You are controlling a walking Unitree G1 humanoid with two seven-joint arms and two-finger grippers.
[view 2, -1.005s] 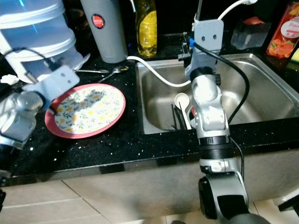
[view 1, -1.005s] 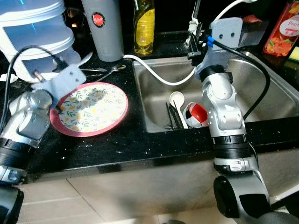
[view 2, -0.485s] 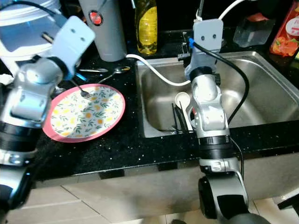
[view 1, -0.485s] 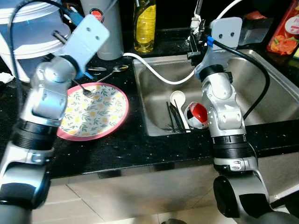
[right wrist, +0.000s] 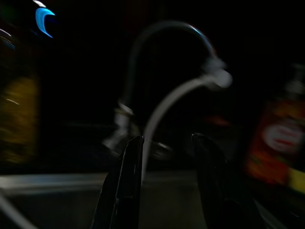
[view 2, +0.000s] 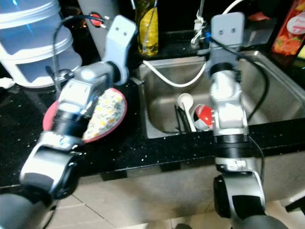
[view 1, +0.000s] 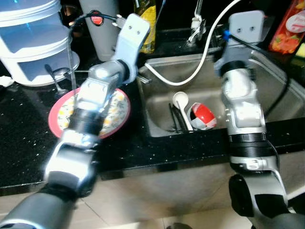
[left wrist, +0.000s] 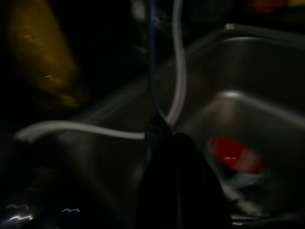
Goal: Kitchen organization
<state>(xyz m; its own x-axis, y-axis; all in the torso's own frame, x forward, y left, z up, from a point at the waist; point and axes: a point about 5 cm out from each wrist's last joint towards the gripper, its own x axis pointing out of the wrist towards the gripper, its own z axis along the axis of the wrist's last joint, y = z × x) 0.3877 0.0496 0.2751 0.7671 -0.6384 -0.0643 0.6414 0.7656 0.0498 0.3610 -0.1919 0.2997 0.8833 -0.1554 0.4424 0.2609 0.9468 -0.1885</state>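
head stereo: looks steeply down at counter and sink (view 1: 267, 90), close | left wrist: faces into sink | right wrist: faces the far faucet (right wrist: 167, 52) | shared: sink

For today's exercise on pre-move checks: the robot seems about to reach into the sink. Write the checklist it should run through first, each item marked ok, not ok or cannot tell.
1. Left gripper at the sink edge, fingers together with nothing seen between them: ok.
2. Right gripper open, raised toward the faucet, holding nothing: ok.
3. White hose crosses the basin, close by the left gripper, a possible snag: not ok.
4. Red and white bowl, white spoon and dark utensils lie exposed in the basin: ok.
5. Floral plate flat on the counter, partly behind the left arm: ok.
6. Sharp view for aiming: not ok, wrist views dark and blurred.
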